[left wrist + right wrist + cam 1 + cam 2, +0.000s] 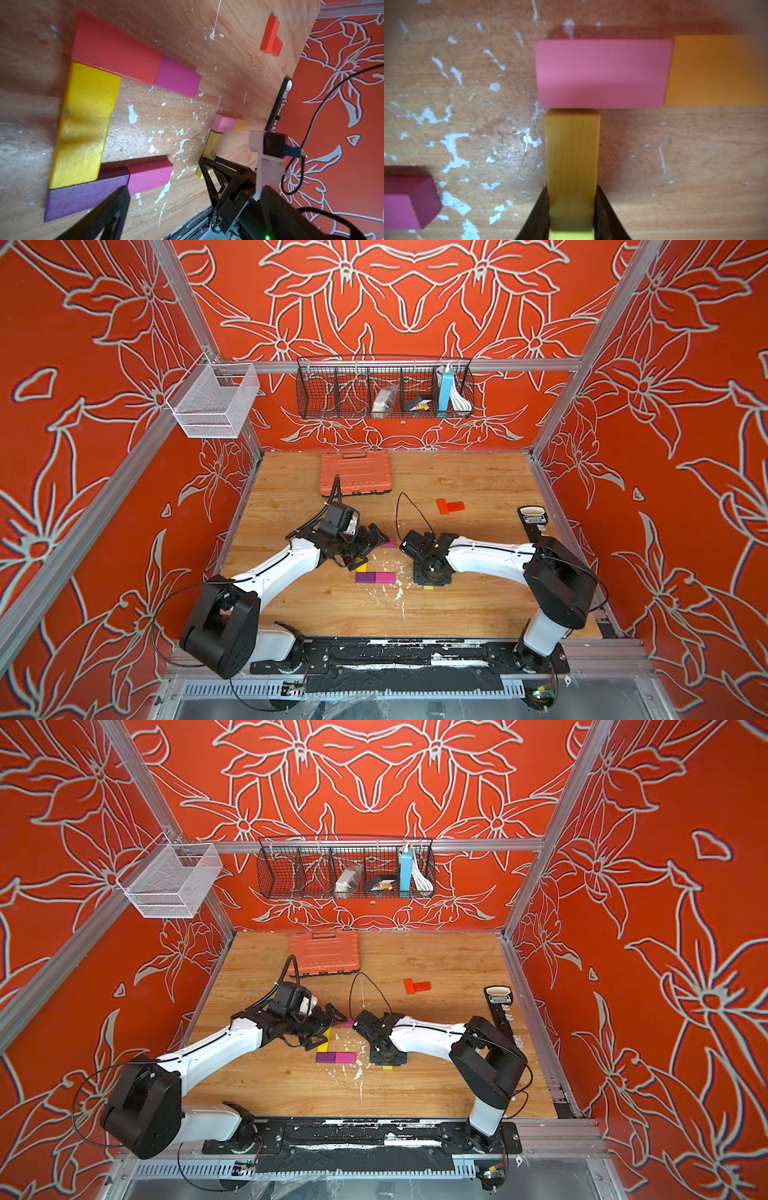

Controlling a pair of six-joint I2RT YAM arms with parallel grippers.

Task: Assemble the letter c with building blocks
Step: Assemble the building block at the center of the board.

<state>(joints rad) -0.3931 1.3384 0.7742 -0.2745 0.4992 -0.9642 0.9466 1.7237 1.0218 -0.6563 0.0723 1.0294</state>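
Observation:
Several building blocks form a C: red (116, 56), magenta (178, 76), long yellow (85, 124), purple (83, 197) and pink (149, 176). My left gripper (372, 549) hovers open over it, holding nothing; one finger (112, 212) shows beside the purple block. To the right, my right gripper (572, 193) points straight down, shut on a second yellow block (572, 149). That block's end touches a pink block (602, 72), which adjoins an orange one (716, 70). Two red-orange blocks (449, 506) lie apart, further back.
A ribbed orange case (355, 472) lies at the back of the wooden table (478, 614). A black tool (534, 522) rests by the right edge. Wire baskets (384, 389) hang on the back wall. White paint flecks mark the wood.

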